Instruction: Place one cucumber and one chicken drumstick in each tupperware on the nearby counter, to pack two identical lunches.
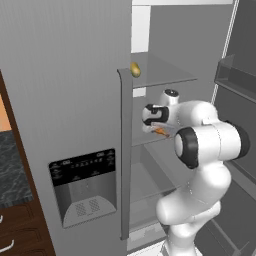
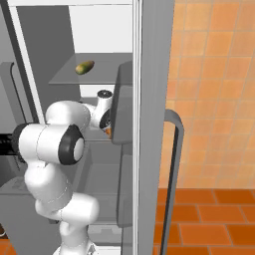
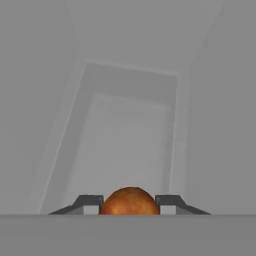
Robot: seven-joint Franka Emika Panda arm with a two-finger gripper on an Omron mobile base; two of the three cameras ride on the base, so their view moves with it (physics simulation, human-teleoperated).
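Inside the open fridge, my gripper [image 1: 156, 129] [image 2: 106, 127] reaches over the middle shelf. In the hand view the gripper [image 3: 130, 204] is shut on a round orange-brown chicken drumstick [image 3: 130, 200], with a dark finger pressed against each side. A sliver of the drumstick [image 1: 159, 131] [image 2: 107, 130] shows under the hand. An olive-yellow oval item [image 1: 135, 69] [image 2: 84, 67] lies on the upper glass shelf; I cannot tell if it is a cucumber. The black speckled counter [image 1: 10, 167] sits at the far left. The tupperware is out of view.
The closed fridge door with its dispenser panel [image 1: 84, 185] and tall handle [image 1: 125, 150] stands left of the arm. The open right door [image 2: 149, 124], with bins [image 1: 235, 77] and a handle [image 2: 175, 149], hems in the other side. Dark wood drawers [image 1: 20, 227] sit under the counter.
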